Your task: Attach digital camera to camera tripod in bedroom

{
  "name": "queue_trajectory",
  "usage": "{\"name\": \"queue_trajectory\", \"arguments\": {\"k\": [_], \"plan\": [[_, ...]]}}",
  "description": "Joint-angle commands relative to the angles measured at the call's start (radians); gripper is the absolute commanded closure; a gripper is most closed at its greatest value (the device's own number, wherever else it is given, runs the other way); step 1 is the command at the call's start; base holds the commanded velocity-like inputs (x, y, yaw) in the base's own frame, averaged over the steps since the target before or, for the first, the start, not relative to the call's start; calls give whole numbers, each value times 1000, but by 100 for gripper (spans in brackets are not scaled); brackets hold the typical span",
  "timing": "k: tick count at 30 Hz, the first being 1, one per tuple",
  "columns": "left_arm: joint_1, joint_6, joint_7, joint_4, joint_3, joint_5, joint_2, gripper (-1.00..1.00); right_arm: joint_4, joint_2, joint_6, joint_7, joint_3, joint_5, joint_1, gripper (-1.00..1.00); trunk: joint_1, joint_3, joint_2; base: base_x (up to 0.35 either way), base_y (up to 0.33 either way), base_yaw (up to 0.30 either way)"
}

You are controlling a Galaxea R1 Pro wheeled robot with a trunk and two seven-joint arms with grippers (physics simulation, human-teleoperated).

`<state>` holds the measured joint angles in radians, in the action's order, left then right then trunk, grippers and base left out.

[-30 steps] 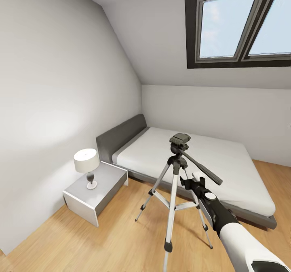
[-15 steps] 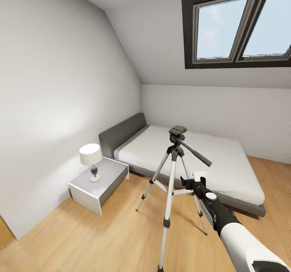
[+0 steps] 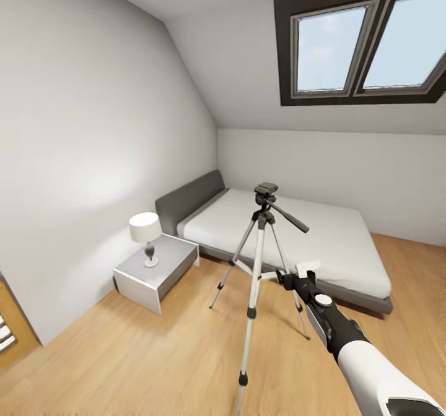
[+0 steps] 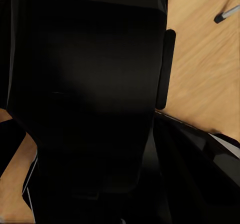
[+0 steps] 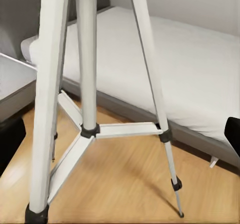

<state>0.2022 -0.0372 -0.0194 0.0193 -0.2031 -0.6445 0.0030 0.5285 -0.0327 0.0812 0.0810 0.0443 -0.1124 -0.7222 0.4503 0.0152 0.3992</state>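
The camera tripod stands on the wood floor in front of the bed, silver legs spread, with its black pan head bare and the handle pointing right. My right gripper hovers beside the tripod's right leg at about spreader height. In the right wrist view the tripod's legs are close ahead, and my right gripper is open, with a dark fingertip at each edge and nothing held. The digital camera is held in my left gripper. Its large black shape sits against the left wrist lens.
A low grey-framed bed lies behind the tripod under a sloped ceiling with a dark-framed skylight. A grey nightstand with a white lamp stands to the left. A wooden panel shows at the far left edge.
The whole view has pulled back: tripod, bed and nightstand look smaller and farther, and a wooden panel has come in at the lower left. My right arm holds its place in the picture.
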Motion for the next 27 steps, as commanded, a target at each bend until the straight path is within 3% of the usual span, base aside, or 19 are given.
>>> {"name": "queue_trajectory", "arguments": {"k": [1, 8, 14, 21, 27], "plan": [[0, -3, -2, -1, -9, -7, 0, 100, -1, 0, 4, 5, 5, -10, 0, -100, 0, 0, 1, -344, 0, 0], [0, -3, -2, -1, -9, -7, 0, 100, -1, 0, 4, 5, 5, -10, -1, -100, 0, 0, 1, -309, 0, 0], [0, -3, -2, -1, -9, -7, 1, 100, -47, -1, 3, 5, 5, -11, 0, -100, 0, 0, 1, -101, 0, 0], [0, -3, -2, -1, -9, -7, 2, 100, -227, -9, 6, 5, 3, -16, 0, -100, 0, 0, 1, -18, 0, 0], [0, -3, -2, -1, -9, -7, 3, 100, -451, -40, 6, 8, -1, -19, -1, -100, 0, 0, 1, -3, 0, 0]]}}
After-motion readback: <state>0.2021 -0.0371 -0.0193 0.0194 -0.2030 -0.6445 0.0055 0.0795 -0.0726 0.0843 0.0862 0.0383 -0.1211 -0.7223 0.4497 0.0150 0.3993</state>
